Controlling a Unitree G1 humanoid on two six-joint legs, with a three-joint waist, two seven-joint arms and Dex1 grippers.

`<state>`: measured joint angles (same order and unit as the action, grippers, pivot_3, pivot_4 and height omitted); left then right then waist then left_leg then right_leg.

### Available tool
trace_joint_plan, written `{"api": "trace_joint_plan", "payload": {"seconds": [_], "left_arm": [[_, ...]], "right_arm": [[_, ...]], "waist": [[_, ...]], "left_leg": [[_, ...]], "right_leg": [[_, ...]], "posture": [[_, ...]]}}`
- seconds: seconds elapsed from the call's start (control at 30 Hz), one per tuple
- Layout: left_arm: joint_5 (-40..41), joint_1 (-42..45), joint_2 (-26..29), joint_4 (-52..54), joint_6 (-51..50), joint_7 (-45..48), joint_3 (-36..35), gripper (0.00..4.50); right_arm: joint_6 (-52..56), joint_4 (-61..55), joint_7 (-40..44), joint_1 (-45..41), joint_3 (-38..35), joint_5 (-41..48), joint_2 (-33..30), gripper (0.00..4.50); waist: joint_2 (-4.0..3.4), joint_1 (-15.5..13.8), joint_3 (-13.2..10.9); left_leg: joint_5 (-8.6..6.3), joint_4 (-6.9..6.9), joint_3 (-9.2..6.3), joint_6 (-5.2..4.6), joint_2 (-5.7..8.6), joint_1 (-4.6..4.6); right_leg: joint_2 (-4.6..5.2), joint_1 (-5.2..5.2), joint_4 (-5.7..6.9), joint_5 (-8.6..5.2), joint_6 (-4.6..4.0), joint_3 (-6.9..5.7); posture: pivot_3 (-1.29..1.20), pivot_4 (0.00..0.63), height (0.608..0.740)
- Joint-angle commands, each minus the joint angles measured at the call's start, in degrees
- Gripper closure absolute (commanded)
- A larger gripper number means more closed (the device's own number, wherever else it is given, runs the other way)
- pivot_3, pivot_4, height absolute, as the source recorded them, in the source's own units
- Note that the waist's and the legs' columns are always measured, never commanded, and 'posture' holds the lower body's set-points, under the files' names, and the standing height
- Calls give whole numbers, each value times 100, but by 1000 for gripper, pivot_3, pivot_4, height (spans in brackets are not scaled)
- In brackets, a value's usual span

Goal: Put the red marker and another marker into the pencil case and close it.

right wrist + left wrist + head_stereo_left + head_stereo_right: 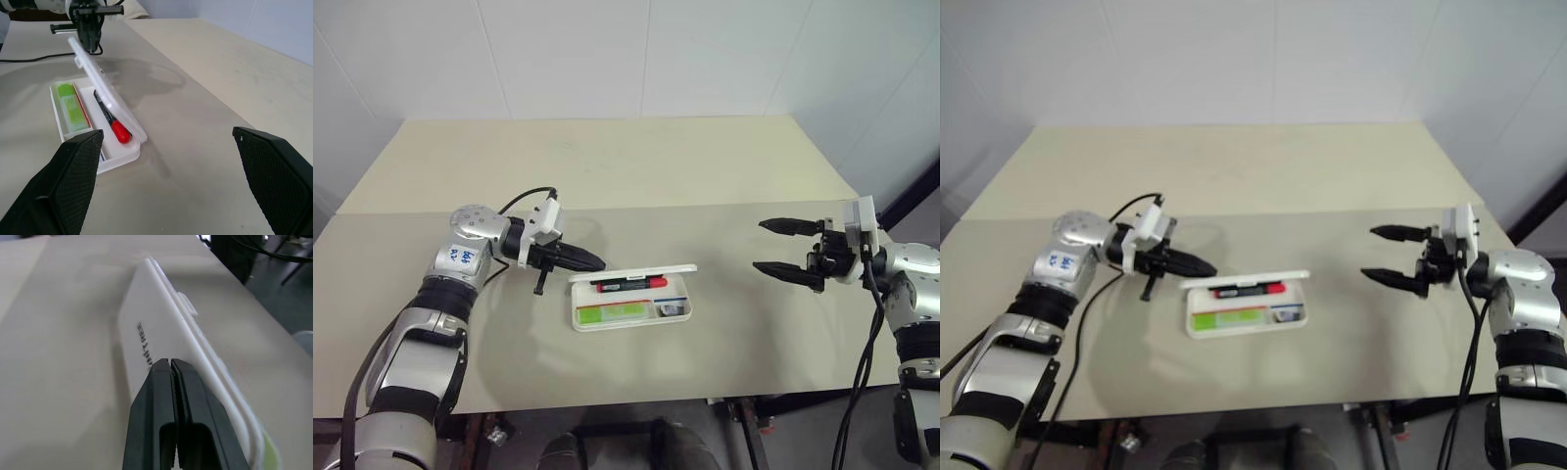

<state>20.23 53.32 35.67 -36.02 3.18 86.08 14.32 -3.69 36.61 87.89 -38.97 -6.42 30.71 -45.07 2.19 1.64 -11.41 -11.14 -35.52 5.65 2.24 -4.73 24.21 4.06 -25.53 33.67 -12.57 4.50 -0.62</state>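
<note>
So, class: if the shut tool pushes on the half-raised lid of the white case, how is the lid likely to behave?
The lid is thin, hard-looking plastic hinged along one edge, so it should probably swing down stiffly, not bend. The case looks flat and light, so a sideways push from the left tool may slide it across the smooth table.
</note>
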Motion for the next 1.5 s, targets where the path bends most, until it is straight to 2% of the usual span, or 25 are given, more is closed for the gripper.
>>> {"api": "trace_joint_plan", "payload": {"seconds": [0.03, 0.3, 0.63, 1.07, 1.2, 1.3, 1.4, 1.5], "left_arm": [[41, -71, 74, 283, 115, 642, 161, 4453], [-775, -199, -2, 51, 844, 572, 435, 4453], [-1093, -217, -213, -143, 1343, 589, 631, 4453], [-1653, 158, -443, -823, 2308, 440, 875, 4453], [-1487, 288, -574, -1014, 2418, 278, 633, 4453], [-1133, 294, -666, -959, 2032, 147, 256, 4453], [-732, 123, -663, -609, 1642, 112, -129, 4453], [-110, -244, -574, 183, 850, 34, -632, 4453]], "right_arm": [[-15, -152, 461, 24, 59, 225, -166, 0], [162, -326, 461, 157, 337, 736, -344, 0], [123, -635, 461, 209, 876, 1685, -754, 0], [-123, -468, 461, -188, 1171, 1655, -608, 0], [-162, -446, 461, -204, 1203, 1645, -580, 0], [-181, -484, 461, -156, 1197, 1677, -563, 0], [-201, -512, 461, -115, 1208, 1689, -547, 0], [-190, -503, 461, -99, 1211, 1676, -538, 0]], "waist": [[0, 0, 0], [0, 1, 0], [0, 4, 0], [0, -5, 0], [0, -4, 0], [0, -4, 0], [0, 11, 0], [0, 18, 0]], "left_leg": [[0, -5, 0, -1, 0, 1], [-1, -32, 0, -10, 2, 4], [-4, -42, 2, -16, 2, 4], [-6, -55, 1, -24, 2, 4], [-6, -58, 1, -27, 4, 4], [-6, -56, 1, -28, 4, 5], [-7, -54, 1, -30, 3, 7], [-8, -47, 3, -30, 1, 6]], "right_leg": [[0, 0, 0, -4, -8, 1], [4, 7, 0, -11, -27, 8], [4, 9, 0, -11, -29, 12], [4, 15, 0, -8, -29, 14], [6, 18, -1, -5, -28, 15], [6, 17, -1, -5, -28, 14], [5, 15, -1, -5, -27, 14], [4, 12, 2, -6, -27, 14]], "posture": [[0, 150, 740], [0, 150, 740], [0, 150, 740], [0, 150, 740], [0, 150, 740], [0, 150, 740], [0, 150, 740], [0, 150, 740]]}}
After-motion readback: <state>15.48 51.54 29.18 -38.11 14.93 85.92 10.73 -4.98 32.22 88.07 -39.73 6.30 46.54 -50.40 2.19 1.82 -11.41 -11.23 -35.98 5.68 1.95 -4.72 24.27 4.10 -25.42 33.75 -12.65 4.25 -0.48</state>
